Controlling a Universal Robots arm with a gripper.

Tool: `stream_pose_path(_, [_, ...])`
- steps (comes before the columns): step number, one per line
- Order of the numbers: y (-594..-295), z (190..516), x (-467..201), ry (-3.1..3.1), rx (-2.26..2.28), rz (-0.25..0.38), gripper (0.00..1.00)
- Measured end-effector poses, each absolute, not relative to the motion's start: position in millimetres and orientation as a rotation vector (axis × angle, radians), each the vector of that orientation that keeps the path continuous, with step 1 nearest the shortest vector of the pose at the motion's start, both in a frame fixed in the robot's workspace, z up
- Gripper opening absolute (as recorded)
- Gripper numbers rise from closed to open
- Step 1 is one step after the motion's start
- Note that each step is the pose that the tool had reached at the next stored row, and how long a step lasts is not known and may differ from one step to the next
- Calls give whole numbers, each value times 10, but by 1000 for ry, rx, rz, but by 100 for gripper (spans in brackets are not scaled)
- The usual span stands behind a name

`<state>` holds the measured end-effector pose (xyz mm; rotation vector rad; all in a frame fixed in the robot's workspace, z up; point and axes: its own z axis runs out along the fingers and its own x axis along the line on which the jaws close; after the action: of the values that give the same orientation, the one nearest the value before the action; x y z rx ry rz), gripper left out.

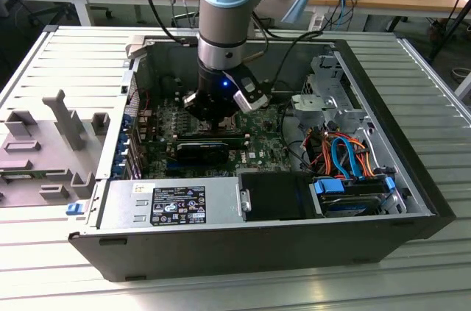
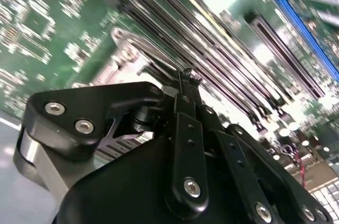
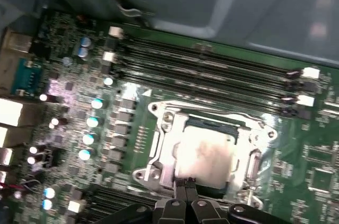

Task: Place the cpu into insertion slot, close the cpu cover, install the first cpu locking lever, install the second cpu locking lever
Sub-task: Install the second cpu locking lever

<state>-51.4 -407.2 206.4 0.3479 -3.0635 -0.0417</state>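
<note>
Item: cpu, seated flat in the insertion slot with the cpu cover lying around it, evidently closed to retain the chip. Gripper: fingers pressed together, gripping nothing, tips at the socket's edge, probably for working a locking lever.

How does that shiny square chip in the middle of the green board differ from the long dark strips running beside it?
In the first wrist view, the cpu is a pale silvery square; the memory slots are long, narrow and black. The cpu sits framed by the metal cpu cover, while the slots lie bare in parallel rows. The tool is right at the cpu's edge, close beside the nearer slots. Both lie flat on the green board.
</note>
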Motion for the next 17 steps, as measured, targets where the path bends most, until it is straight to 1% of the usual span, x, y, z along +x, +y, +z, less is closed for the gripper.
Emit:
stream_pose_path(6, [-4063,2075,-371,-3054,347,-44,11])
stream_pose_path(11, [-4057,2396,-369,-3054,347,-45,11])
stream_pose_path(17, [-4057,2592,-370,-3054,347,-45,11])
